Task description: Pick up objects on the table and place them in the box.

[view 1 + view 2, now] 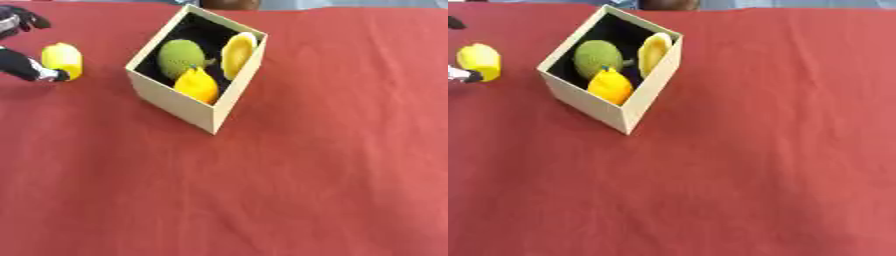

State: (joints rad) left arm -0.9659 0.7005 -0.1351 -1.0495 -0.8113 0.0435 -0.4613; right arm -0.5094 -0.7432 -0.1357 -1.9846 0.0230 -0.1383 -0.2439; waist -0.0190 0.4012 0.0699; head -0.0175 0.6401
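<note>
A yellow fruit-like object (63, 60) lies on the red cloth at the far left. My left hand (24, 67) comes in from the left edge. One dark finger ends against the object's lower left side, and other fingers (26, 20) curl above it, apart from it. The hand is spread open around the object and not closed on it. To the right stands an open cream box (175, 102), set at an angle. Inside it are a green round fruit (181, 57), an orange-yellow fruit (198, 85) and a yellow slice (237, 52) leaning on the right wall. My right hand shows in neither view.
The red cloth (306, 175) covers the whole table, with wide bare areas in front of and to the right of the box. A dark brown thing (229, 4) sits at the far edge behind the box.
</note>
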